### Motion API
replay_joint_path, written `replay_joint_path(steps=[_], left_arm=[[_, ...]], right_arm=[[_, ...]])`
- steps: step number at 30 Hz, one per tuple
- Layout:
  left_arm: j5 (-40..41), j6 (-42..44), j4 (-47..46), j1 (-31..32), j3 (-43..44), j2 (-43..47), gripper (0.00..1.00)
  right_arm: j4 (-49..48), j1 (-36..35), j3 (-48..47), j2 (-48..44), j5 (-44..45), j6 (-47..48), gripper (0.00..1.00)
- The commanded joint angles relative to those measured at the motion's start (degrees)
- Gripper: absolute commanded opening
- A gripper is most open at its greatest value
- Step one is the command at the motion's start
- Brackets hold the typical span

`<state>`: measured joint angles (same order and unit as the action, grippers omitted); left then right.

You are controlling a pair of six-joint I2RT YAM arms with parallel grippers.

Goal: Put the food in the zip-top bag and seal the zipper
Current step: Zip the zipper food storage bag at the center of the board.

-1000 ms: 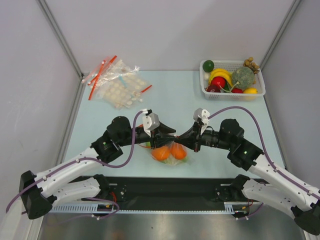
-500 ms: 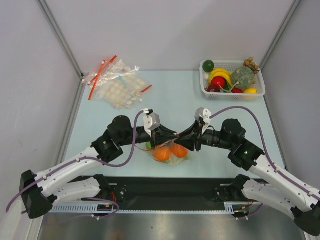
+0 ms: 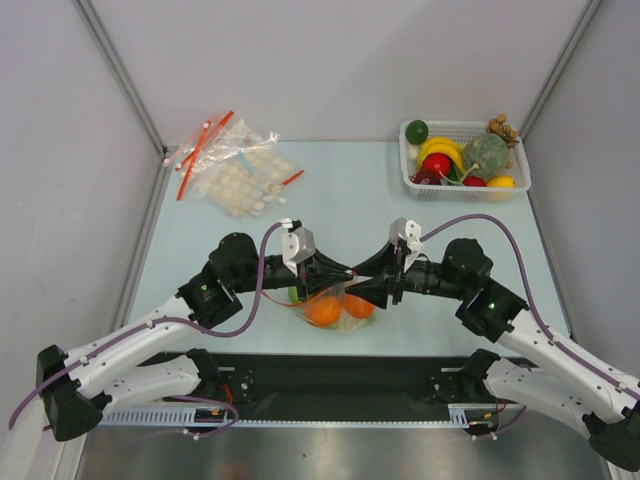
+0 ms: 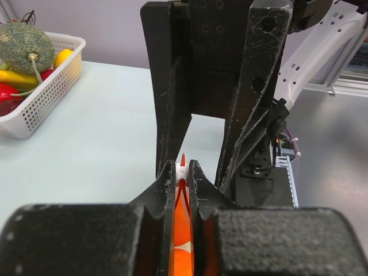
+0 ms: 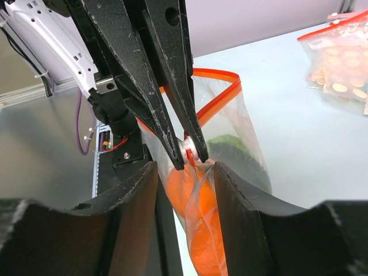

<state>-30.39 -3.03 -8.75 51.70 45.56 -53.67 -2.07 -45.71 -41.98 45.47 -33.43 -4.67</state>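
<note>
The clear zip-top bag (image 3: 335, 310) hangs between my two grippers above the table's near middle. It holds two oranges (image 5: 192, 192) and a green piece (image 5: 233, 150). My left gripper (image 4: 182, 168) is shut on the white slider (image 5: 192, 148) of the red-orange zipper (image 5: 221, 77). Beyond the slider the zipper stands open in a loop. My right gripper (image 5: 185, 168) is open. Its fingers (image 5: 135, 215) straddle the bag's top just under the slider. In the top view the left gripper (image 3: 333, 272) and the right gripper (image 3: 360, 282) meet tip to tip.
A white basket (image 3: 408, 178) of toy fruit stands at the back right and also shows in the left wrist view (image 4: 40, 103). Crinkled disc-dotted bags (image 3: 235, 170) lie at the back left, and they show in the right wrist view (image 5: 339, 63).
My right gripper has opened and now straddles the bag top. The bag with the oranges has shifted slightly.
</note>
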Motion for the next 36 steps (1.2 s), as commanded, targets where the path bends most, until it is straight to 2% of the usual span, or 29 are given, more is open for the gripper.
replay_joint_path(steps=[1,3,5,6,7,10,15,26,29,33,36], left_arm=[[-3.62,-1.63,-2.67,0.06,1.99,1.2,0.0],[-3.8,-1.81,-2.93,0.15,1.9,1.29,0.0],[-4.24,-1.9,-3.11,0.15,1.9,1.29,0.01],[-4.41,-1.98,-3.11,0.15,1.9,1.37,0.01],[-4.5,-2.07,-3.11,0.15,1.99,1.2,0.01],[-4.33,-1.98,-2.94,0.15,1.99,1.2,0.01],[-2.57,-1.46,-2.32,0.15,1.9,1.38,0.01],[-1.34,-1.1,-0.92,0.15,2.6,-0.03,0.02],[-0.99,-0.93,-0.48,0.15,2.95,-0.29,0.02],[-0.11,-0.93,0.14,0.15,3.13,-0.64,0.01],[0.6,-0.75,0.49,0.15,3.31,-0.73,0.02]], right_arm=[[-2.94,-0.69,-0.39,0.05,1.17,1.41,0.5],[-2.86,-0.95,-0.39,-0.03,1.52,1.68,0.49],[-2.86,-1.13,-0.47,0.14,1.96,1.77,0.44],[-2.6,-1.22,-0.39,0.05,2.05,1.85,0.39],[-2.51,-1.22,-0.56,0.23,2.05,1.94,0.22],[-2.33,-1.22,-0.74,0.49,2.4,1.85,0.0],[-3.55,-0.52,0.4,-1.26,4.07,0.71,0.0],[-8.04,5.63,5.85,-10.93,14.97,-6.41,0.0],[-7.35,7.04,6.55,-12.68,20.93,-8.51,0.0],[-5.06,9.06,7.52,-15.15,35.58,-11.85,0.0],[-4.0,11.08,8.75,-17.51,42.54,-14.23,0.0]])
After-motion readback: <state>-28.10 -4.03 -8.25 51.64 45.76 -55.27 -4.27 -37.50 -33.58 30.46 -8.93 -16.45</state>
